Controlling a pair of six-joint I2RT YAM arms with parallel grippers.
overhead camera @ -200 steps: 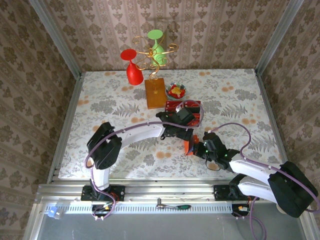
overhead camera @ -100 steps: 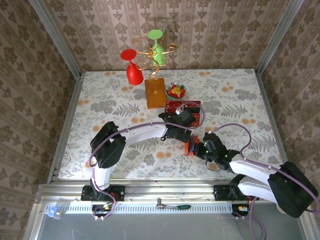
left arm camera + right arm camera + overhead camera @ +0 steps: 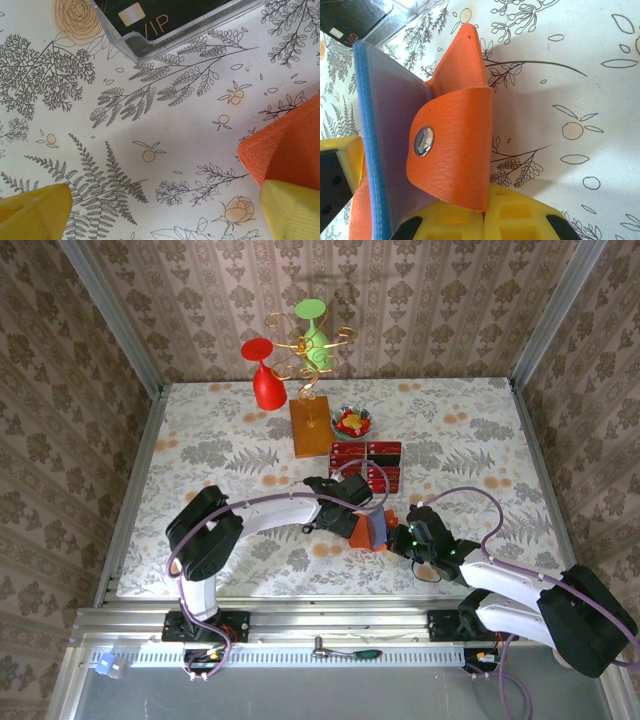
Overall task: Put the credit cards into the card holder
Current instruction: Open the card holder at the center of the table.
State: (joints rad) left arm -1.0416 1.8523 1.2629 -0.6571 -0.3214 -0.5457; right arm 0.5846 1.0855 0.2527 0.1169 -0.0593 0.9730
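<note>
Clamps card holder (image 3: 372, 530) upright in right gripper (image 3: 398, 537) for loading; poises left gripper (image 3: 352, 518) alongside, jaws wide, empty, near credit cards (image 3: 366, 462).

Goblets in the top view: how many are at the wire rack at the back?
2. A red goblet sits at the left of the gold wire rack, and a green goblet is higher up, at the rack's top. Another could be hidden behind them.

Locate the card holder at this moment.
Top view: the card holder is held in the right gripper, just near-side of the credit cards, slightly right of centre.
</note>
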